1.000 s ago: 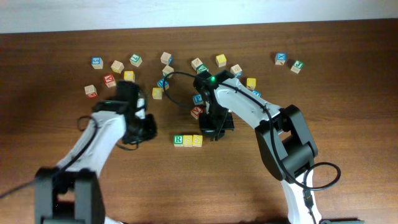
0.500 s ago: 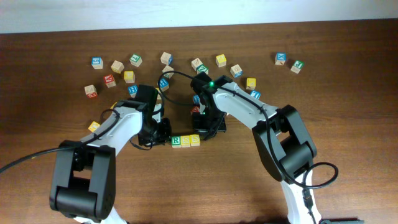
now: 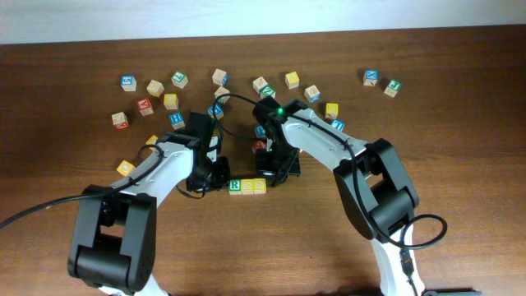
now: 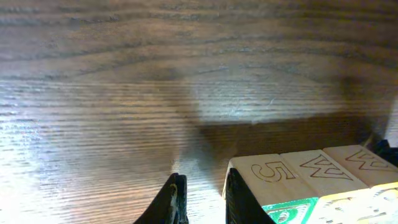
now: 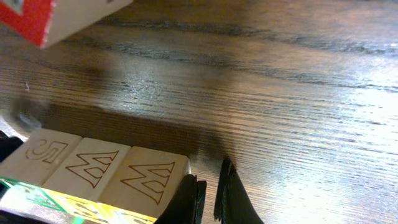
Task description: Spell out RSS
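The RSS row (image 3: 247, 187) lies mid-frame on the surface (image 3: 271, 247), its long axis running left to right. The left claw (image 3: 215, 175) is just beside its R end and the right claw (image 3: 274, 174) just beside the other end, equally near. Both look clenched, grasping nothing.

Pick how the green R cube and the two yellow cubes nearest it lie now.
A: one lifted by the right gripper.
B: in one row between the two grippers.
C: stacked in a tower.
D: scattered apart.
B: the R cube and two yellow cubes lie side by side on the table, the left gripper at one end and the right gripper at the other.
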### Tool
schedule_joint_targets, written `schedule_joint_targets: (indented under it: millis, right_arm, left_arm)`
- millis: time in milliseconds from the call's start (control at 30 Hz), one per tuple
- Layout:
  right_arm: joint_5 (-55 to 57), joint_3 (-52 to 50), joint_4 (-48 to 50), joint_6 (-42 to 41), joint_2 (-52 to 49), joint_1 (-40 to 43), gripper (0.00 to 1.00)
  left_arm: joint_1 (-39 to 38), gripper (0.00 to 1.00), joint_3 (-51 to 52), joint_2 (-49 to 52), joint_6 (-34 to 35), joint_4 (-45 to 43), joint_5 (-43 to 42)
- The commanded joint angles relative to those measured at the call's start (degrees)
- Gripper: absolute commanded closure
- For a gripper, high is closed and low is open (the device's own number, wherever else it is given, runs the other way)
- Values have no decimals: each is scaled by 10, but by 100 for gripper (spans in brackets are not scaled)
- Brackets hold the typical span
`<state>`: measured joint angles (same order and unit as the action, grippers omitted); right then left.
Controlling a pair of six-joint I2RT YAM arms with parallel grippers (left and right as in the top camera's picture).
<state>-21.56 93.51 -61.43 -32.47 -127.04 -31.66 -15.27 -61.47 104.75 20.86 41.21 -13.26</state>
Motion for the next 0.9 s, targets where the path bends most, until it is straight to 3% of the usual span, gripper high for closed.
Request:
schedule_joint_targets:
  millis: [0, 200, 300, 500, 600, 700, 733, 767, 800, 833, 867]
  right_arm:
    - [-20, -3, 6, -15, 3, -6, 96]
    - [-1, -3, -5, -15, 3, -5, 96]
    - [3, -3, -10, -15, 3, 4, 90]
    - [35, 29, -63, 7, 4, 56, 90]
    - [89, 76, -136, 7, 39, 63, 91]
    - [115, 86, -176, 7, 162, 61, 90]
    - [129, 86, -189, 7, 214, 60, 87]
    - [145, 86, -200, 7, 252, 60, 83]
    - [163, 86, -216, 7, 297, 59, 75]
    - [187, 85, -238, 7, 342, 57, 51]
    - [203, 85, -263, 7, 387, 54, 30]
  left_arm:
    - [-8, 80, 3, 7, 8, 6, -20]
    - [-5, 55, 3, 7, 8, 15, 48]
    - [0, 52, 3, 7, 8, 17, 58]
    - [57, 50, -16, -13, 7, 68, 78]
    - [80, 50, -17, -93, 1, 87, 86]
    - [86, 43, -17, -216, 1, 121, 86]
    - [86, 40, -17, -259, 1, 134, 86]
    - [86, 22, -17, -293, 1, 140, 86]
    - [86, 13, -17, -315, 1, 143, 86]
    - [86, 1, -17, -347, 1, 144, 86]
    - [86, 1, -17, -376, 1, 145, 86]
